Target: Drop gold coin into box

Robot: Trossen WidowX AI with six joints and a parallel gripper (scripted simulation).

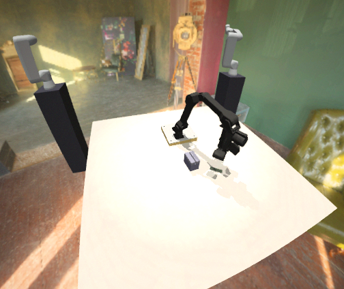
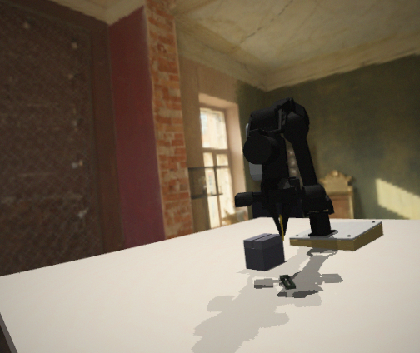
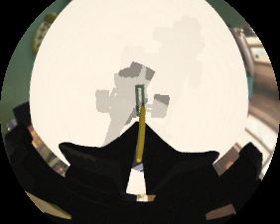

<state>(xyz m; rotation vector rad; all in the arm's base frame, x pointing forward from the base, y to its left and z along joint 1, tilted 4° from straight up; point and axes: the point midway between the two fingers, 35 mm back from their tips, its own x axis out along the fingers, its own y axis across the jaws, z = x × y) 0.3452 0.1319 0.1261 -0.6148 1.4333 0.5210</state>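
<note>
My gripper (image 2: 282, 233) (image 3: 139, 124) is shut on the thin gold coin (image 2: 282, 226) (image 3: 141, 139), which is upright and edge-on between the fingertips, tilted slightly in the wrist view. The coin is raised clear of the dark-green holder (image 1: 216, 169) (image 2: 292, 286) (image 3: 136, 100), which lies empty on the table below. The closed grey box (image 1: 192, 161) (image 2: 264, 254) stands beside the holder, with its slot as a dark line across the lid. In the exterior view the gripper is above the box's height. In the top view the fingertips and coin are hidden.
The arm's base plate (image 1: 187, 140) (image 2: 341, 241) is on the white table (image 1: 142, 211) (image 2: 141, 300), behind the box in the exterior view. The arm's shadow falls around the holder. Two dark pedestals (image 1: 61, 126) (image 1: 231, 90) stand beyond the table.
</note>
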